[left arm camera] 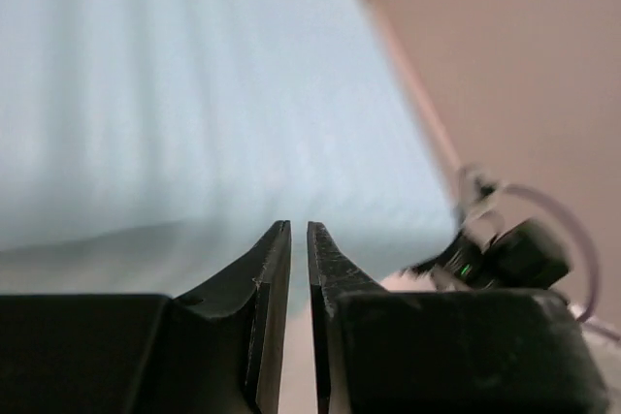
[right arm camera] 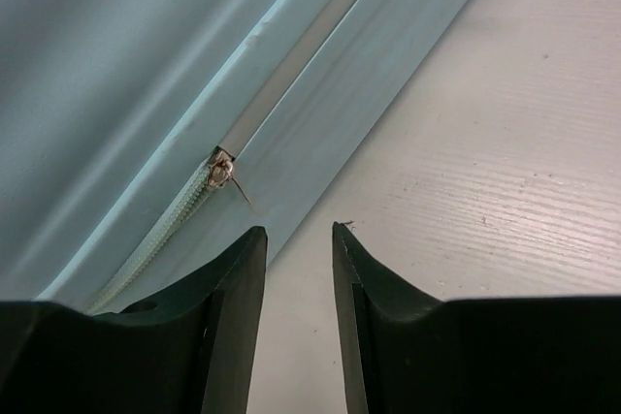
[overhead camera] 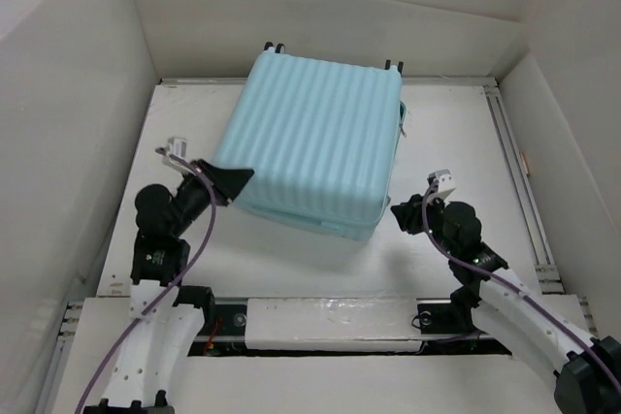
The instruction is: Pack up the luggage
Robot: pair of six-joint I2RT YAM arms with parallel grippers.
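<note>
The luggage (overhead camera: 310, 138), a light-blue ribbed suitcase, lies flat with its lid down at the back middle of the table. My left gripper (overhead camera: 245, 175) is moving fast in the air by its front left corner; in the left wrist view the left gripper (left arm camera: 299, 230) has only a thin slit between its jaws, nothing in it, and the blurred shell of the luggage (left arm camera: 194, 94) fills the frame. My right gripper (overhead camera: 396, 210) stands open beside the front right corner. In the right wrist view the right gripper (right arm camera: 297, 232) is empty, just short of the zipper slider (right arm camera: 221, 170) on the luggage (right arm camera: 126, 65) seam.
White walls box in the table (overhead camera: 456, 143) on three sides. A metal rail (overhead camera: 516, 176) runs along its right edge. Bare white tabletop (right arm camera: 505, 143) lies to the right of the suitcase. The right arm (left arm camera: 505, 254) shows in the left wrist view.
</note>
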